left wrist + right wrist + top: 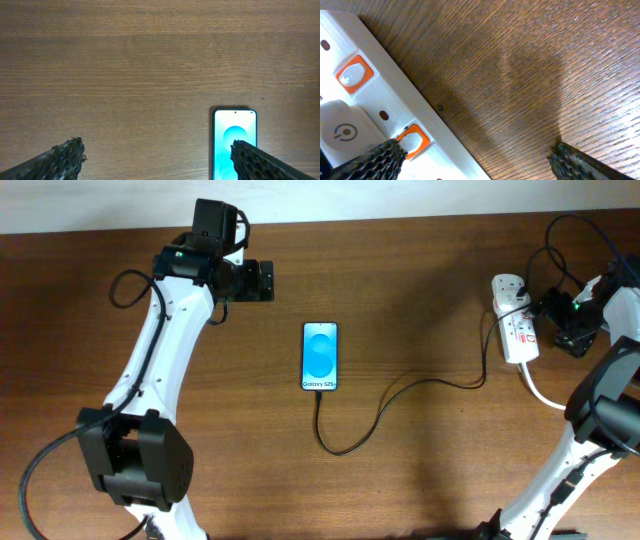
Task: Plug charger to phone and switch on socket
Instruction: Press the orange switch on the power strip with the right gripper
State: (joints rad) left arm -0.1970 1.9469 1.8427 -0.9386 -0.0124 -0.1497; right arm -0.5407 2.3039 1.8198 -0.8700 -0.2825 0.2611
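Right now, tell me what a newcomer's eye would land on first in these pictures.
The phone, its screen bright blue, lies in the middle of the dark wooden table. The thin black charger loops from its near end across to the white socket at the right. There the right gripper hangs open beside an orange switch, and the left gripper hangs open beside the phone.

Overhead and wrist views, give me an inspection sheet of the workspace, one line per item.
surface: brown wooden table, bare grain.
job's things: phone face up, screen lit; socket at table's right side, orange switches, state unclear.
clutter: nothing seen.
end effectors: left end effector open, empty, near phone; right end effector open, one finger at a socket switch.
cables: charger runs from phone's near end to socket; white cord trails off socket.
surroundings: pale strip beyond table's far edge.
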